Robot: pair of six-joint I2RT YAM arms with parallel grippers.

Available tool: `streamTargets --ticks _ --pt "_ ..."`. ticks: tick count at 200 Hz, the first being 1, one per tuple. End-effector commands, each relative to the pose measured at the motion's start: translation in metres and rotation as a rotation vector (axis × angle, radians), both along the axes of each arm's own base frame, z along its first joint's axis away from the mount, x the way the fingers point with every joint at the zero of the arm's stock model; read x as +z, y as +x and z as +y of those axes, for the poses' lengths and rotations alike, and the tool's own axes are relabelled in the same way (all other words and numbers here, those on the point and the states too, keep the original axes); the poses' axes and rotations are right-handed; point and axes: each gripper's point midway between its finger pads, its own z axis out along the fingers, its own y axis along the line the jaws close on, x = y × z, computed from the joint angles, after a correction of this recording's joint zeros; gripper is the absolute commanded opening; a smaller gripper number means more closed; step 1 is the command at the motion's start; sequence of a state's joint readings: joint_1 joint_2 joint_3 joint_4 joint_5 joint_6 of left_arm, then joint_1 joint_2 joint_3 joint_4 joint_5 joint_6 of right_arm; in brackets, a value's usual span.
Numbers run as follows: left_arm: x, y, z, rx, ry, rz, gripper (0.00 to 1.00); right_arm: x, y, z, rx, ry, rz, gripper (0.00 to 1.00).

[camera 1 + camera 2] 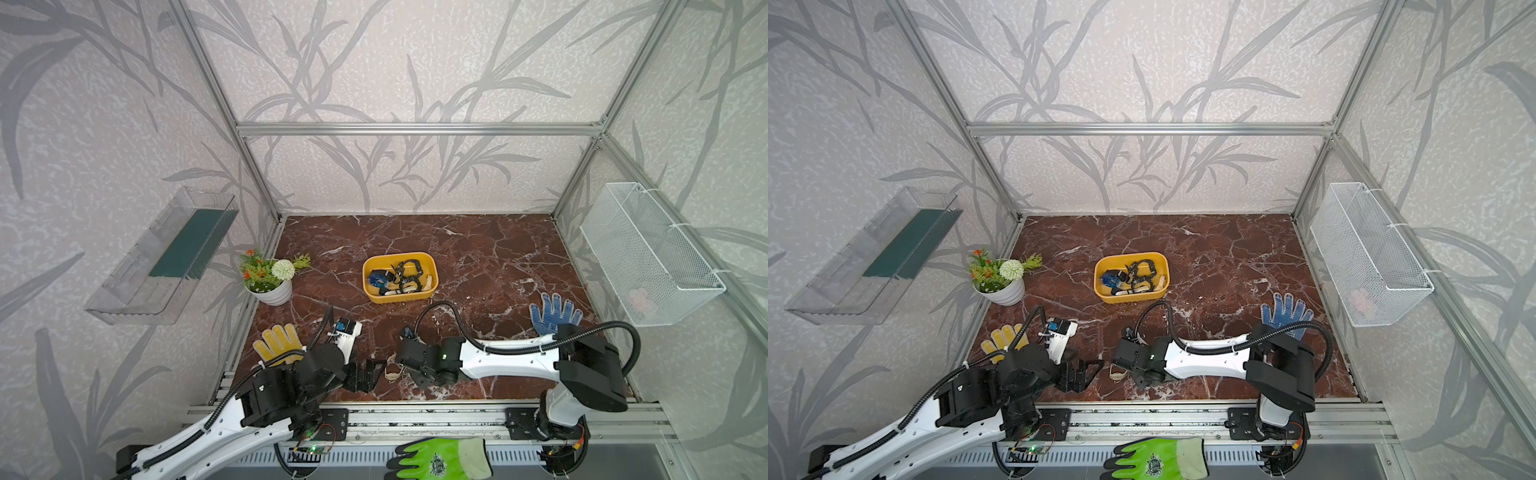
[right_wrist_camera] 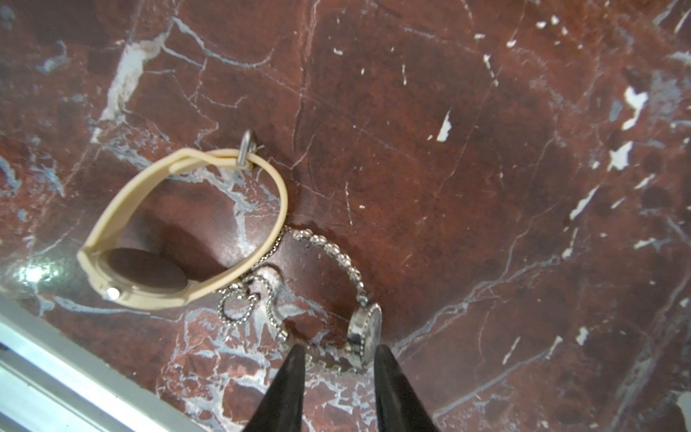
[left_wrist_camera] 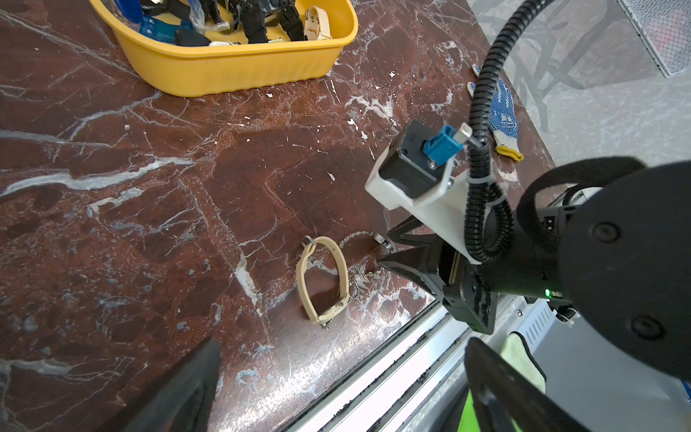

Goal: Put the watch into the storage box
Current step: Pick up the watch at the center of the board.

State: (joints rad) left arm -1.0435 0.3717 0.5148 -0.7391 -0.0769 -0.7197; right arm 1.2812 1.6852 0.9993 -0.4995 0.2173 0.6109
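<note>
Where the counter (image 1: 478, 249) meets the front rail, found two watches lying on the marble, touching: a silver watch (image 2: 364, 329) with a chain band, and a beige watch (image 2: 146, 276) with its rubber strap buckled into a loop.

Noted right end effector (image 2: 338, 351) low over the silver watch. Fingers partly apart with a clear gap between the tips, chain band lying in that gap, one tip just beside the round case. Not clamped; watch resting on the counter.

Saw left end effector (image 3: 336, 389) close by on the far side of the beige watch, spread wide and holding nothing.

Located storage box (image 1: 399, 296) near the middle of the counter, farther back and well apart from both loose watches. Already holds several watches, black, blue and pale.

Logged around the edges:
- potted plant (image 1: 268, 276) by the left wall
- yellow glove (image 1: 278, 343) beside the left arm
- blue glove (image 1: 555, 313) behind the right arm
- green glove (image 1: 440, 459) on the front ledge, off the marble
</note>
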Motion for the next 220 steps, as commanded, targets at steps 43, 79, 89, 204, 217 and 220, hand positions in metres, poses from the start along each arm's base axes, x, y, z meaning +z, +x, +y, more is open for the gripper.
streamTargets --ticks 43,79,89,204,217,220 --pt "-0.004 0.005 0.010 0.056 0.032 -0.008 0.99 -0.012 0.009 -0.004 -0.020 -0.043 0.031 0.30" --pt "-0.006 0.005 0.010 0.059 0.037 -0.007 0.99 -0.018 0.011 -0.001 -0.011 -0.056 0.040 0.23" --pt "-0.006 0.006 0.010 0.061 0.040 -0.008 0.99 -0.017 0.012 0.000 -0.009 -0.057 0.037 0.20" --pt "-0.006 0.011 0.014 0.085 0.061 -0.035 0.99 0.018 0.034 -0.010 -0.043 -0.029 -0.052 0.10" --pt "-0.005 0.012 0.014 0.086 0.060 -0.043 0.99 0.026 0.040 -0.016 -0.056 -0.018 -0.055 0.10" --pt "-0.004 0.012 0.014 0.086 0.060 -0.044 0.99 0.028 0.041 -0.017 -0.059 -0.016 -0.056 0.10"
